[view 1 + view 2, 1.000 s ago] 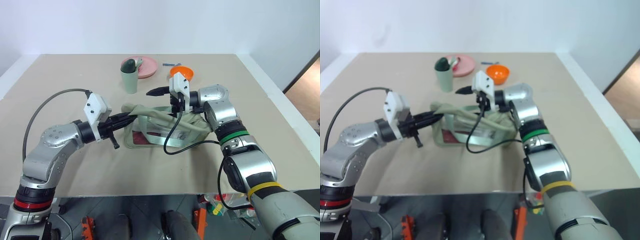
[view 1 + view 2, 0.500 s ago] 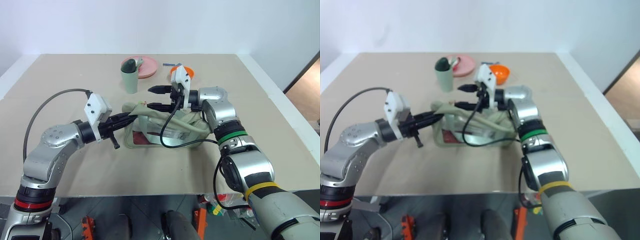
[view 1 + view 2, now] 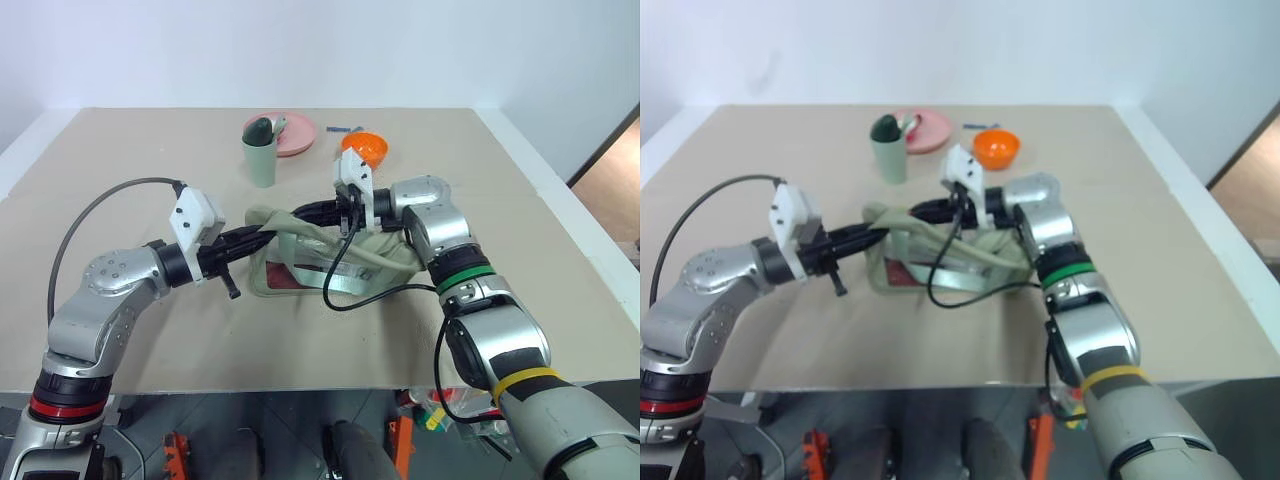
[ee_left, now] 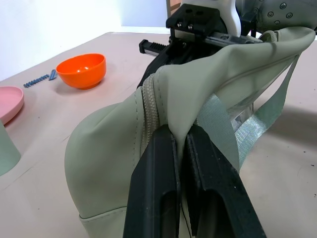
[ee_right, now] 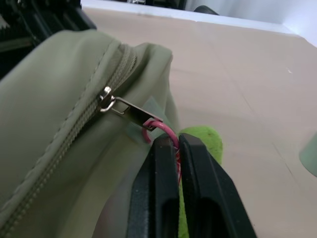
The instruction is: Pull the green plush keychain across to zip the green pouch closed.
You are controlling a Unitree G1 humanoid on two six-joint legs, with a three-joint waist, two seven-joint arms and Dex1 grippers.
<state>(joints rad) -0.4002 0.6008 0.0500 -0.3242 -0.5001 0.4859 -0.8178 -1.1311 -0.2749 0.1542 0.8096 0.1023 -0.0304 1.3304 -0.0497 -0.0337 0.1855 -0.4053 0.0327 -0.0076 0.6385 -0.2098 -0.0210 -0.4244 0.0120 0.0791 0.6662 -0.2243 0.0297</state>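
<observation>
Green pouch (image 3: pixel 320 255) sits mid-table, roughly 6 o'clock from the cup (image 3: pixel 261 160) and 7 o'clock from the orange bowl (image 3: pixel 364 147). Left gripper (image 4: pixel 181 148) is clamped on the pouch's end fabric beside the zipper, bracing it. Right gripper (image 5: pixel 173 148) is pinched together on the pink ring (image 5: pixel 161 130) linking the zipper pull (image 5: pixel 126 106) to the green plush keychain (image 5: pixel 200 144). Judgement: grasp looks done, both ends secured. Zipper's state under the grippers isn't clear, so the pull across still looks ahead.
</observation>
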